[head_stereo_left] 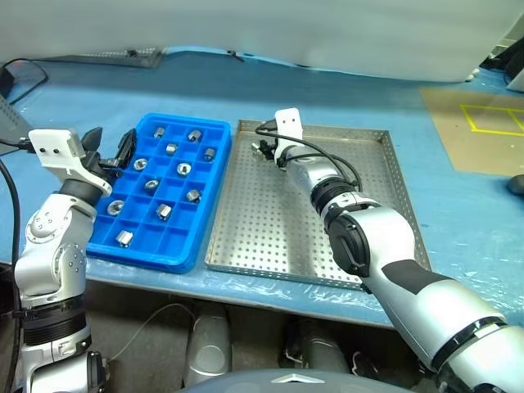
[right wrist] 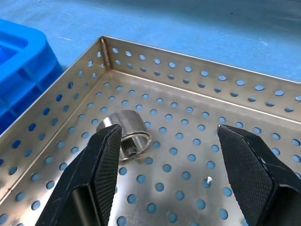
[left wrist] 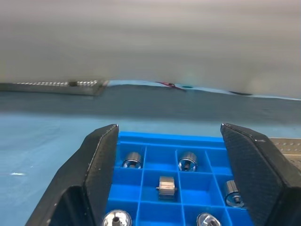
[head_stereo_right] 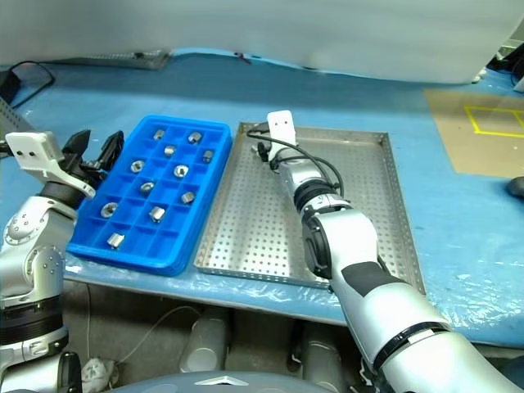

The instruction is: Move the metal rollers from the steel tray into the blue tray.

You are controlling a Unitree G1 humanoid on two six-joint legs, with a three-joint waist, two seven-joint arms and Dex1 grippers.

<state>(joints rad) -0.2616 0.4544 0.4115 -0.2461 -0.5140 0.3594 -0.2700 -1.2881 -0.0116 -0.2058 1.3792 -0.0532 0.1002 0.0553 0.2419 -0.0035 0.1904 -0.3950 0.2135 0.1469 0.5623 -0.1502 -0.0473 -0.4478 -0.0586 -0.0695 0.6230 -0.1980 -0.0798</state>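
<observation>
Blue plastic sheet (head_stereo_left: 458, 213) covers the whole worktop, wrinkled w/ glossy patches. Taking it as the landmark: a white wall or board (head_stereo_left: 327, 33) runs along its far edge. A flat perforated grey metal strip (head_stereo_left: 106, 57) lies at the far-left corner. A brown cardboard panel w/ yellow tape lines (head_stereo_left: 475, 131) lies on its far-right part. A dark round object (head_stereo_left: 516, 183) sits at its right edge, too cut off to identify. Black cable (head_stereo_left: 20, 78) loops at its far-left side.
</observation>
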